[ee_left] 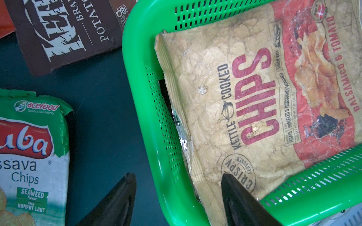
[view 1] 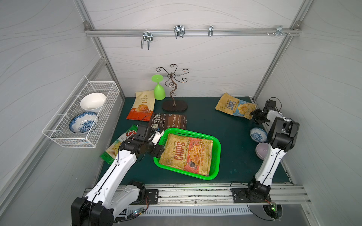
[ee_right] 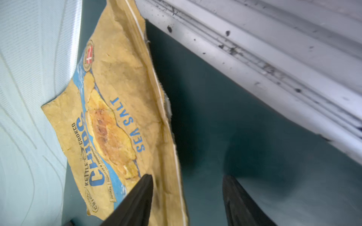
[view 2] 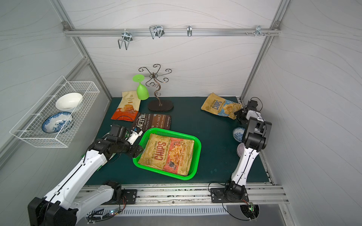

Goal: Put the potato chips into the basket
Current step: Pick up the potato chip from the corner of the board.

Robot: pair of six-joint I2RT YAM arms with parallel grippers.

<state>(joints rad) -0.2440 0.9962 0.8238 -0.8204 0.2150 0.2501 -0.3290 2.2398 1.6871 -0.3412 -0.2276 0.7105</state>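
Observation:
The green basket (view 1: 217,156) (view 2: 198,154) (ee_left: 141,97) lies mid-mat and holds a tan-and-red CHIPS bag (view 1: 188,154) (view 2: 168,154) (ee_left: 225,88). My left gripper (view 1: 159,143) (ee_left: 178,182) is open astride the basket's left wall, one finger above that bag, one outside. At the back right, my right gripper (view 1: 256,117) (ee_right: 187,180) is open at the edge of a tan-and-blue CHIPS bag (view 1: 235,106) (ee_right: 117,97), with the edge between its fingers. Cassava (view 1: 142,106), brown Kettle (view 1: 168,121) (ee_left: 64,33) and white-green (view 1: 115,144) (ee_left: 33,156) bags lie on the mat.
A white wire rack (view 1: 78,117) with two bowls hangs on the left wall. A green glass (view 1: 159,90) and a wire stand (view 1: 173,105) are at the back. A small blue-patterned bowl (view 1: 258,134) and a lilac bowl (view 1: 261,150) sit by the right arm.

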